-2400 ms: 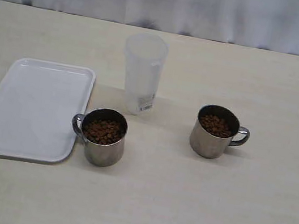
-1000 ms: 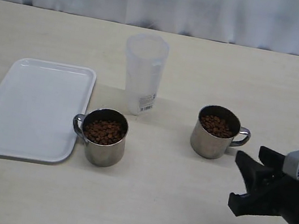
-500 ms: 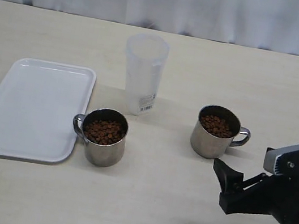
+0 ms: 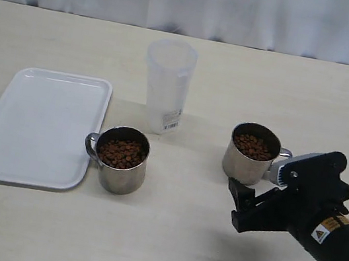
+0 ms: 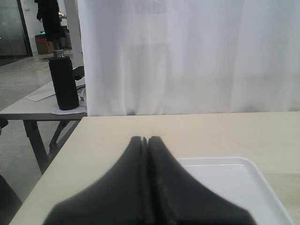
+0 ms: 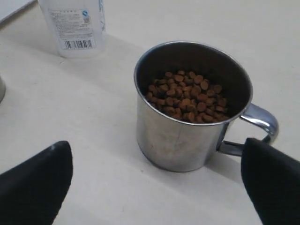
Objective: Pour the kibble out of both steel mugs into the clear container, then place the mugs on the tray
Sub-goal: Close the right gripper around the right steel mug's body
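At the near edge of the table (image 4: 160,255), toward 5 o'clock of the scene, the right gripper (image 4: 237,205) is held low, its black fingers spread wide and nothing grasped between them. Just beyond it, at its 12 o'clock, the right steel mug (image 4: 248,160) is stood upright, partly filled with kibble (image 4: 252,145). Its loop handle (image 4: 283,155) is turned to 3 o'clock. In the right wrist view this mug is framed between the two open fingers; whether the handle is touched by one of them cannot be told.

At 9 o'clock from that mug, well apart, the left steel mug (image 4: 122,165) is seen upright and filled nearly to the rim with pellets. Its handle is pointed at 9 o'clock, just beside the white tray (image 4: 34,127), which is laid flat with nothing on it.

Farther back, between the two mugs and toward 12 o'clock, the clear container (image 4: 167,82) is stood upright, a small label (image 4: 171,122) near its base.

The left gripper (image 5: 144,150) is shown only by its own wrist camera, fingers clenched together on nothing, short of the tray.

A white curtain (image 4: 196,3) is hung behind the table.
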### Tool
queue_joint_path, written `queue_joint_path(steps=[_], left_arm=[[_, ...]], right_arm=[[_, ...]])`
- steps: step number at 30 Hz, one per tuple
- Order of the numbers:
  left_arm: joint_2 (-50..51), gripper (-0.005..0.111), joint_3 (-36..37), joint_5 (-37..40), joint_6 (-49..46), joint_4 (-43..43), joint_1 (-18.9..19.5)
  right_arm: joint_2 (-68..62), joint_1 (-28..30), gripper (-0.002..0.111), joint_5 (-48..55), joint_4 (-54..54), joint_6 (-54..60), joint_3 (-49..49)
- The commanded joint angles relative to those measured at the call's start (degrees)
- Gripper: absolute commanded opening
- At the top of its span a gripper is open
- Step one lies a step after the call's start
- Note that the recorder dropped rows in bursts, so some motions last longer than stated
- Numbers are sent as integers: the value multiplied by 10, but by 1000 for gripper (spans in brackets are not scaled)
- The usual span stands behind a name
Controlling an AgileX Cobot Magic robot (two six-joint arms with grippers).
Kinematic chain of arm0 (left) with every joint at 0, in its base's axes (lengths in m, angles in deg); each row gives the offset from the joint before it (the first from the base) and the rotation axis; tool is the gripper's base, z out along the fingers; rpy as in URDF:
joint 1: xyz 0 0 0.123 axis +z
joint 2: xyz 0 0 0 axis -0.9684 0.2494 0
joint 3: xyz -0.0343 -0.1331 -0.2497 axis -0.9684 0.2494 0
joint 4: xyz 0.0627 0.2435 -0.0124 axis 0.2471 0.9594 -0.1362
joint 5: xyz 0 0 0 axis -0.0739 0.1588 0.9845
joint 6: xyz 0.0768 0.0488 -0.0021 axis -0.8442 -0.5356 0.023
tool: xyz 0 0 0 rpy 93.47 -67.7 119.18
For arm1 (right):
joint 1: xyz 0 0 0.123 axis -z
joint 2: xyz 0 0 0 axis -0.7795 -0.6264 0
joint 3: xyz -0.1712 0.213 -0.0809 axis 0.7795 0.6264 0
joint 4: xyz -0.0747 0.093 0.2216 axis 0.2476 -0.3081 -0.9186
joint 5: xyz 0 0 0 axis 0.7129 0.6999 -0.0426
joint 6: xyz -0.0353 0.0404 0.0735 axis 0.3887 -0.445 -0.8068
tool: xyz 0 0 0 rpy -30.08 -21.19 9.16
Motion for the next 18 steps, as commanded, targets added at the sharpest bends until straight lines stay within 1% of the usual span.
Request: queue_joint_path(steps=[1,11,13,18], left_arm=[[-1,0,2,-4,3,1,-1],[-1,0,2,-4,3,1,-1],[-1,0,2,-4,3,1,-1],[-1,0,2,-4,3,1,-1]], right_arm=[[-35,28,108,-3,10,-18,-24],[-86,97,108,21,113,-65,-79],[-94,103,108,16,118,-70,-87],[-115,124,108,17,181,-73,-114]])
